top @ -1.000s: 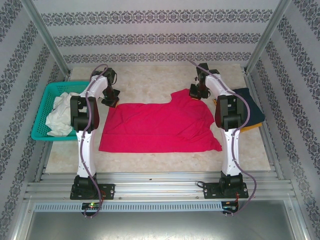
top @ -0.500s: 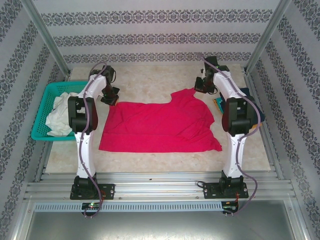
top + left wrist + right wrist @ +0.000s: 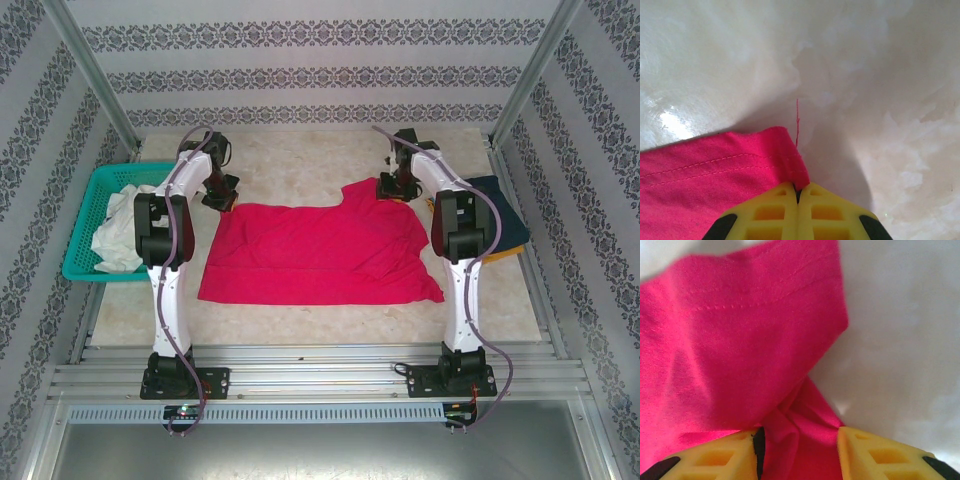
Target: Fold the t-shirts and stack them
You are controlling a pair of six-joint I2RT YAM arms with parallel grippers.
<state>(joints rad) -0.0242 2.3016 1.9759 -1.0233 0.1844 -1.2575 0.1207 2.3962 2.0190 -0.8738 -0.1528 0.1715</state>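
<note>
a crimson-pink t-shirt (image 3: 315,255) lies spread flat on the pale table (image 3: 300,160) between two robot arms. the left gripper (image 3: 222,200) has its yellow fingers (image 3: 775,212) pressed together on the shirt's far left corner. the right gripper (image 3: 392,188) is closing on bunched cloth at the far right sleeve. a navy t-shirt (image 3: 508,215) sits at the right edge.

The right arm (image 3: 455,225) covers part of the navy shirt (image 3: 505,215), the yellow-orange shirt (image 3: 498,257) under it shows as a sliver, and the left wrist view's edge cuts off the crimson-pink shirt (image 3: 705,190).
</note>
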